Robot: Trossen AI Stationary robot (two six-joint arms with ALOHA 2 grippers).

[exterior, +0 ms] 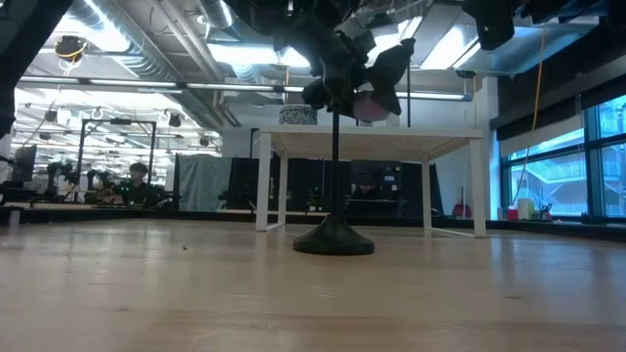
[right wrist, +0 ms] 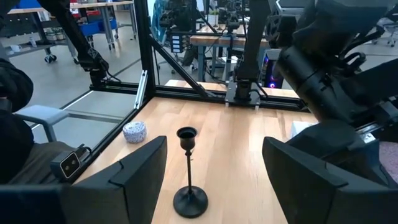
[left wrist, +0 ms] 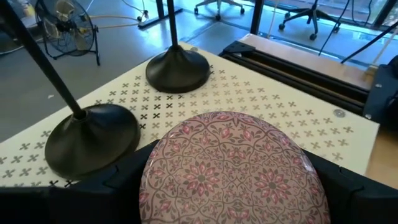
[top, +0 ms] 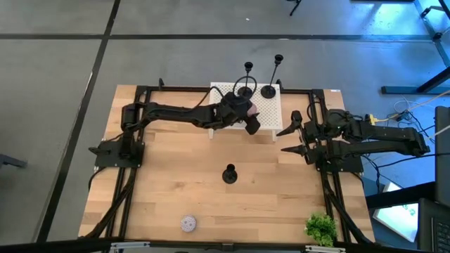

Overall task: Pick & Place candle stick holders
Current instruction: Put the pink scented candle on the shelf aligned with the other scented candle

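A pink patterned disc (left wrist: 233, 171) is held clamped in the left claw (top: 250, 124) above the white perforated stand (top: 267, 110), at upper centre of the high view. Two black candle stick holders (top: 269, 90) stand on that stand just beside the disc; if the disc is lowered carelessly, their thin stems could be knocked over. The third holder (top: 229, 175), a round base with slim stem and small cup, stands alone mid-bench. The right claw (top: 296, 137) waits at right, fingers apart and empty.

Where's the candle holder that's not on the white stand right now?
In the high view the lone candle stick holder stands upright mid-table on the bare wood, nearer the camera than the white perforated stand, between the two arms.
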